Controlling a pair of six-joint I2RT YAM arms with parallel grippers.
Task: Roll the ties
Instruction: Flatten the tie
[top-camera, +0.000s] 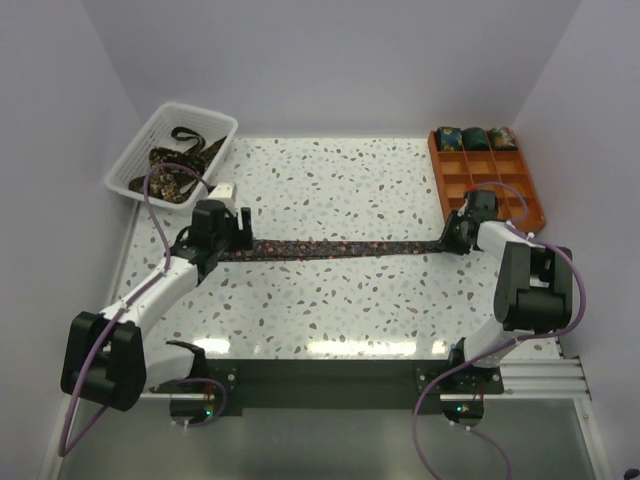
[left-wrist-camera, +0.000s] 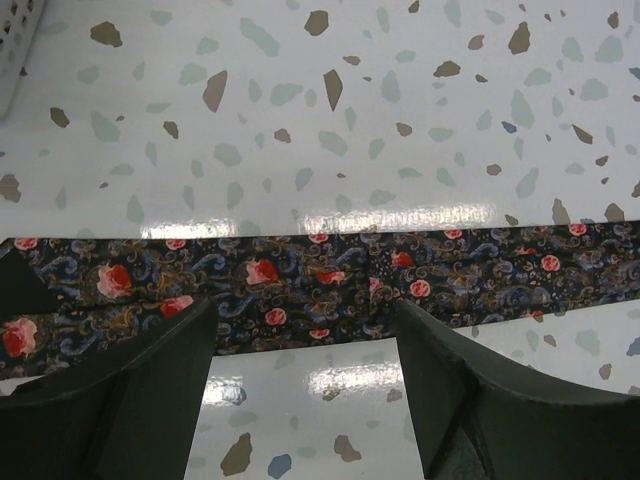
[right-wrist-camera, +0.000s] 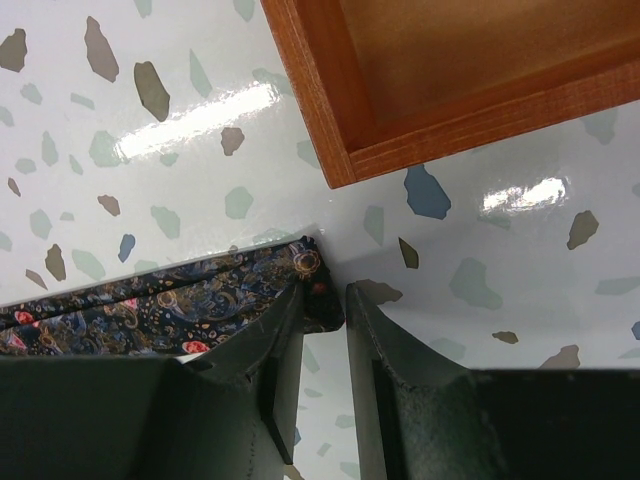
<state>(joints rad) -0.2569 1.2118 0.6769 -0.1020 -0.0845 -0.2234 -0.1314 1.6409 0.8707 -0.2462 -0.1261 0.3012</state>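
Looking down, we saw one tie (top-camera: 340, 246) lying flat across the table (top-camera: 330, 300) between both grippers. Left gripper (left-wrist-camera: 300, 330) hovered above it, fingers spread wide. Right gripper (right-wrist-camera: 325, 300) sat at its end by the orange tray (right-wrist-camera: 310, 90), fingers nearly together around the tip; we couldn't tell if pinching.
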